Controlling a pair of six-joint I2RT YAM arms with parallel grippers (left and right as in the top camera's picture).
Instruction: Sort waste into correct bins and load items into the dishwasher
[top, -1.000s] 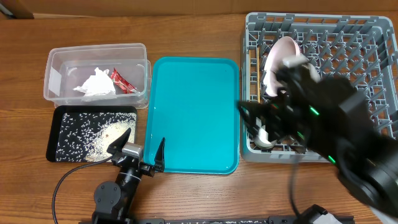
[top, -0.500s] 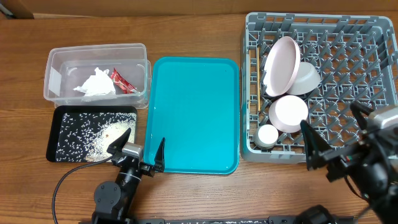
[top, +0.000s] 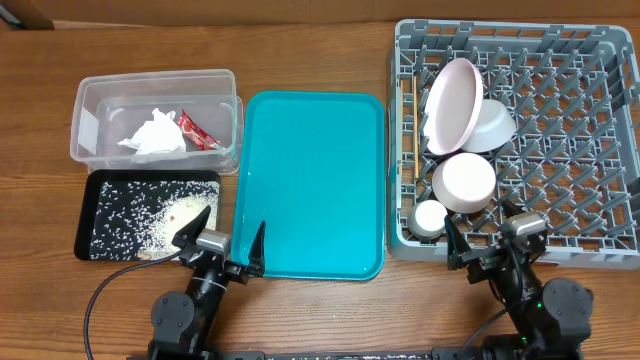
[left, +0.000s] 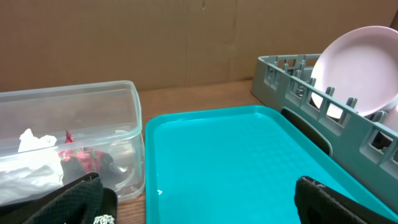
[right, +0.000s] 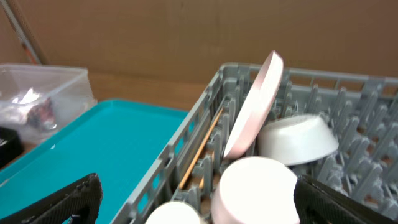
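The grey dish rack (top: 560, 140) holds the plate (top: 450, 92) on edge, a greyish bowl (top: 492, 124), a pinkish bowl (top: 464, 182), the white cup (top: 430, 216) and the chopsticks (top: 405, 120) along its left wall. The rack also shows in the right wrist view (right: 205, 134). The clear tub (top: 155, 115) holds the napkin (top: 155, 135) and the red packet (top: 197, 130). The black tray (top: 145, 215) holds rice grains (top: 130, 220). My left gripper (top: 222, 240) is open and empty at the teal tray's front edge. My right gripper (top: 497, 243) is open and empty at the rack's front.
The teal serving tray (top: 310, 180) lies between the bins and the rack; it also fills the left wrist view (left: 236, 162). A cardboard wall (left: 155, 37) stands behind the table. Black cables (top: 100, 295) trail near the front edge by the left arm.
My right arm has drawn back from over the rack to the rack's front. The pinkish bowl and cup sit uncovered in the rack. The left arm has not moved.
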